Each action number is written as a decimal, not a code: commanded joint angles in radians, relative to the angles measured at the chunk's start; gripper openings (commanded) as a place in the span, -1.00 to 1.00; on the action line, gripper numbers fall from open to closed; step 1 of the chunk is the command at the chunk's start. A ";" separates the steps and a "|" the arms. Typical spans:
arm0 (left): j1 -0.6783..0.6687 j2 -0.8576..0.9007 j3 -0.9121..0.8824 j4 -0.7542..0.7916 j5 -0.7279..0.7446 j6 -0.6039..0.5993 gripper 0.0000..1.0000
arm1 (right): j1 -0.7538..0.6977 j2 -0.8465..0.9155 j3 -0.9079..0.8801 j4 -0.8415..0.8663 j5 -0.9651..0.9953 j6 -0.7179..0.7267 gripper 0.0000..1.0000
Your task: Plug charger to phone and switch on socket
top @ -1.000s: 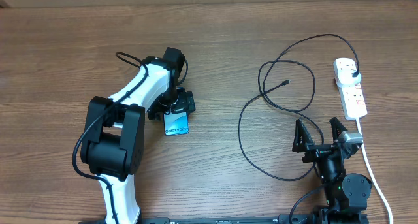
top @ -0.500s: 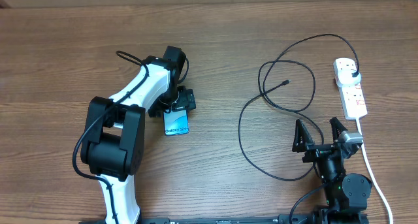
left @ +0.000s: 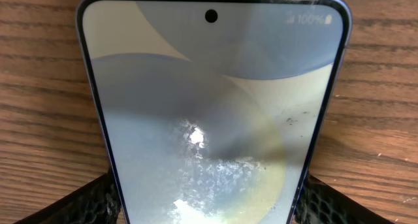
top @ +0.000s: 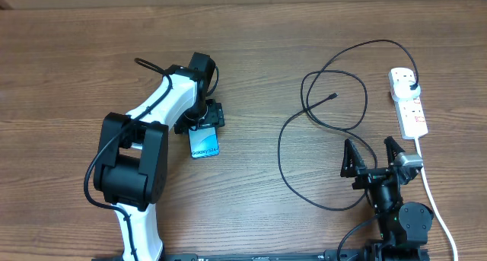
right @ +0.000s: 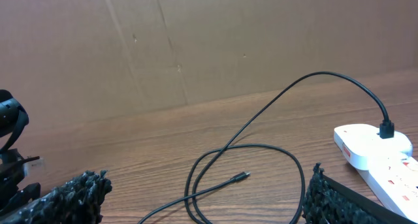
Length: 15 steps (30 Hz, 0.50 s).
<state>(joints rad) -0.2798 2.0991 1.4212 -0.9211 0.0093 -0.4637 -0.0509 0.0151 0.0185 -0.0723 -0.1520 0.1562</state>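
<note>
- Overhead: the white-and-black left arm (top: 156,101) reaches across the brown wooden table (top: 68,55). The left claw (top: 204,125) is closed on the top end of the slim rectangular phone (top: 205,144), which has dark edges and a glowing cyan-blue screen.
- The phone lies left of the table's centre, screen up, with its long side running toward the near edge.
- The long thin black charger (top: 304,139) loops over the right half of the table. Its small connector tip (top: 335,96) lies free on the wood, well apart from the phone.
- The charger's black plug head (top: 412,86) sits in the far end of the white elongated socket (top: 411,112), which has red markings and lies by the right edge. A thick white cord (top: 434,200) runs from the socket toward the near edge.
- The right claw (top: 373,156) is near the front right, open, with nothing between its fingers.
- Left wrist: the phone fills the frame, showing a pale grey-blue wallpaper, a punch-hole camera and "100%" at its top corner. The claw's black textured fingers (left: 88,203) press against both long edges at the bottom of the view.
- Right wrist: the two black fingers (right: 65,198) stand wide apart at the lower corners. Between them lie the charger loops and the connector tip (right: 243,177). The plug head (right: 386,128) stands in the socket (right: 372,152) at the right.
</note>
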 commanded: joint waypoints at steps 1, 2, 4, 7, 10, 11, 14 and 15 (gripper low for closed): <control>-0.002 0.164 -0.082 0.038 0.122 0.041 0.70 | 0.001 -0.006 -0.011 0.003 0.006 -0.001 1.00; -0.002 0.164 -0.082 0.033 0.122 0.041 0.71 | 0.001 -0.006 -0.011 0.003 0.006 -0.001 1.00; -0.002 0.164 -0.082 0.024 0.122 0.040 0.72 | 0.001 -0.006 -0.011 0.003 0.006 -0.001 1.00; -0.002 0.164 -0.082 0.012 0.124 0.036 0.89 | 0.001 -0.006 -0.011 0.003 0.006 -0.001 1.00; -0.002 0.164 -0.082 0.000 0.142 0.034 0.91 | 0.001 -0.006 -0.011 0.003 0.006 -0.001 1.00; -0.002 0.164 -0.082 -0.002 0.150 0.034 0.91 | 0.001 -0.006 -0.011 0.003 0.006 -0.001 1.00; -0.002 0.164 -0.082 -0.005 0.153 0.034 0.90 | 0.001 -0.006 -0.011 0.003 0.006 -0.001 1.00; -0.002 0.164 -0.082 -0.010 0.153 0.034 0.90 | 0.001 -0.006 -0.011 0.003 0.006 -0.001 0.99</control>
<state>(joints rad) -0.2836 2.0998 1.4269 -0.9321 0.0151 -0.4519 -0.0509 0.0151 0.0185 -0.0723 -0.1524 0.1562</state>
